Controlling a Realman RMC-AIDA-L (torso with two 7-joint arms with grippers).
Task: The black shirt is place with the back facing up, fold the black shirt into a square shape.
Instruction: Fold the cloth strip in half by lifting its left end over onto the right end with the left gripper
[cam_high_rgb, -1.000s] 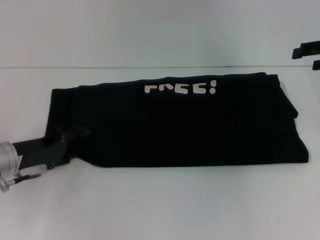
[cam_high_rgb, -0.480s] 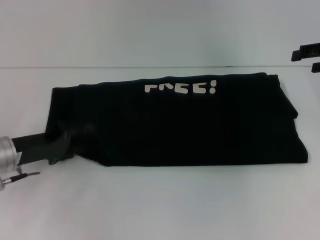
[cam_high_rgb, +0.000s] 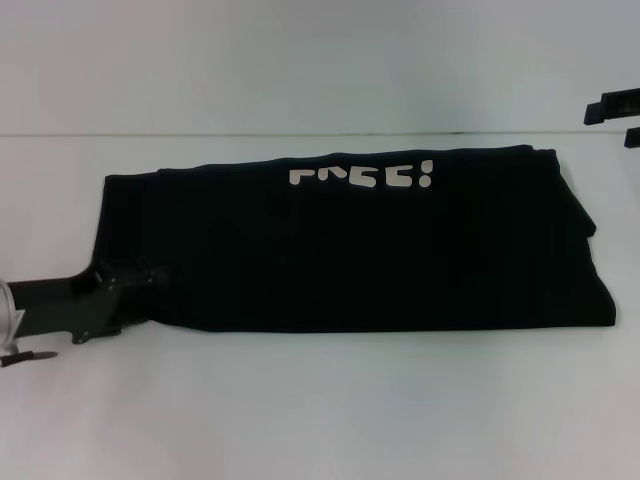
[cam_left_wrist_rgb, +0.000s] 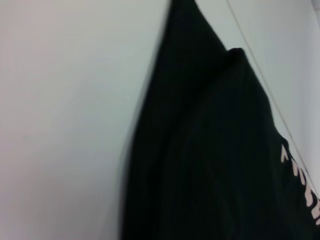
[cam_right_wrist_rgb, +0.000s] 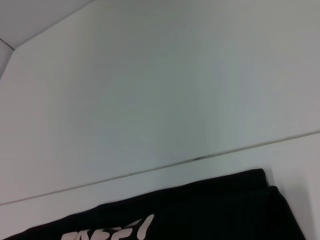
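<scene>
The black shirt (cam_high_rgb: 350, 250) lies on the white table, folded into a long strip that runs left to right. Its white "FREE!" lettering (cam_high_rgb: 362, 178) shows near the far edge. My left gripper (cam_high_rgb: 128, 285) is at the strip's near-left corner, black against the black cloth, with its arm reaching in from the left edge. The left wrist view shows the shirt (cam_left_wrist_rgb: 210, 150) close up beside bare white table. My right gripper (cam_high_rgb: 608, 121) hangs open and parked at the far right, above the table and off the shirt. The right wrist view catches the shirt's far-right corner (cam_right_wrist_rgb: 225, 205).
Bare white table (cam_high_rgb: 320, 410) stretches in front of the shirt and beyond it up to a seam line (cam_high_rgb: 300, 134) at the back. Nothing else lies on the surface.
My left arm has drawn back to the left, so less of its silver wrist shows. The shirt's near-left corner has stayed flat. The right gripper has not moved.
</scene>
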